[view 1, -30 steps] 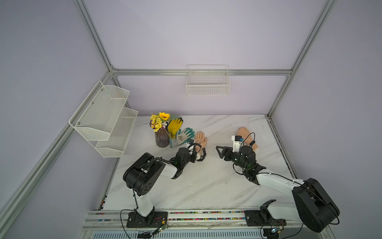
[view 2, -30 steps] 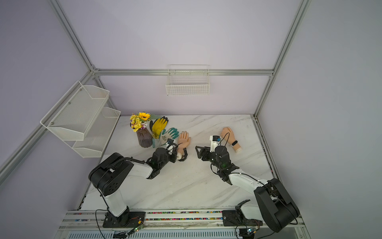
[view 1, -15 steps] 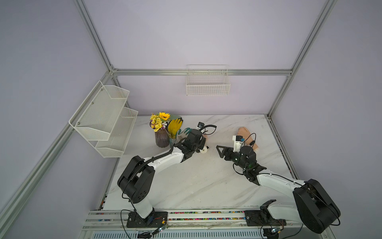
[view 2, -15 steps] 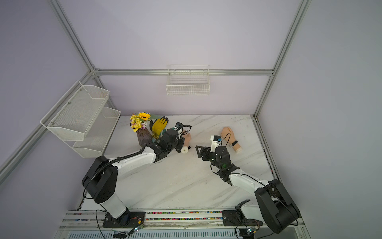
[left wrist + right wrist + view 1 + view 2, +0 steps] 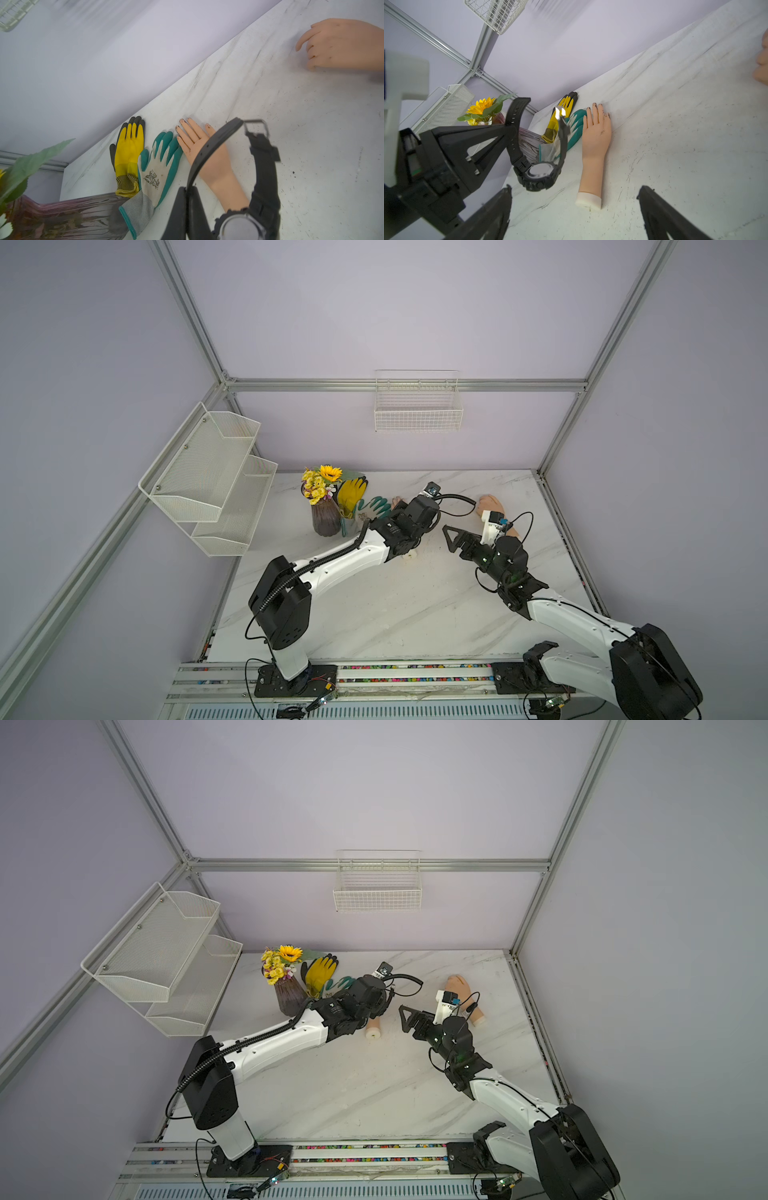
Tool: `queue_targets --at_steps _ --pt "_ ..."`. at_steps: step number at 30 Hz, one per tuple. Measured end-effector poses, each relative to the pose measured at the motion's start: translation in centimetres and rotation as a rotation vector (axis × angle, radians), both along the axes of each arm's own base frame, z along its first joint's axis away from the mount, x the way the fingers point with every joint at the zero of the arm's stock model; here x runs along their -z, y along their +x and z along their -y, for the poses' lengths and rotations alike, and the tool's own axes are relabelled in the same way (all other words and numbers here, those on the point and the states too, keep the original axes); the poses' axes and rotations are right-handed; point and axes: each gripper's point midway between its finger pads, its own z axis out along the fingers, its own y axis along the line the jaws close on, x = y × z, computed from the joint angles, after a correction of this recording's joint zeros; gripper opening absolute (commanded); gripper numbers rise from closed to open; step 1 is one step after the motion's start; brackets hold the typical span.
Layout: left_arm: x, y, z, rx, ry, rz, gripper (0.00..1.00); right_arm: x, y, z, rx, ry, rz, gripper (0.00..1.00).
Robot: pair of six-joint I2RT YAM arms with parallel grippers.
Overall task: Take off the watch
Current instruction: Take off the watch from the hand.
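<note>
Marble table (image 5: 374,614), left pincer (image 5: 188,191) outstretched, clamping watch (image 5: 539,174) strap aloft, right pincer (image 5: 574,188) raised too, spread wide

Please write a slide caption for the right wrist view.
Left pincer holds the unbuckled watch above the table, clear of the bare mannequin hand.

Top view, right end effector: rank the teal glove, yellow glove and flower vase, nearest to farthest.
From the right end effector, in a top view:
1. The teal glove, lying flat, toward the robot's left.
2. The yellow glove, just beyond it, nearer the back wall.
3. The vase, farthest, standing leftmost of the three.
</note>
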Motion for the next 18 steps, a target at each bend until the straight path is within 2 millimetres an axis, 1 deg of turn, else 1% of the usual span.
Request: queue_targets --at_steps 2,5,9,11,14,17,18 --pt "-0.9 0.2 0.4 0.012 -0.021 0.002 0.00 -0.7 -0.1 0.5 0.026 0.021 0.005 0.97" --pt "-1.7 0.9 1.3 0.041 -0.075 -0.020 0.00 -2.2 -0.5 1.9 0.088 0.068 0.019 0.97" --pt "-2.1 3.2 3.0 0.069 -0.202 -0.067 0.00 -4.5 -1.5 3.6 0.159 0.128 0.049 0.97" --pt "-1.9 4.7 4.2 0.083 -0.291 -0.103 0.00 -5.0 -1.9 4.2 0.182 0.136 0.047 0.97" --pt "-0.7 7.2 5.4 0.082 -0.439 -0.176 0.00 -5.0 -2.0 4.6 0.204 0.136 0.010 0.97" --pt "1.9 10.2 6.0 0.058 -0.571 -0.255 0.00 -4.7 -2.0 4.9 0.228 0.138 -0.039 0.98" --pt "3.1 11.1 6.1 0.047 -0.610 -0.282 0.00 -4.4 -1.9 5.1 0.241 0.140 -0.061 0.97"
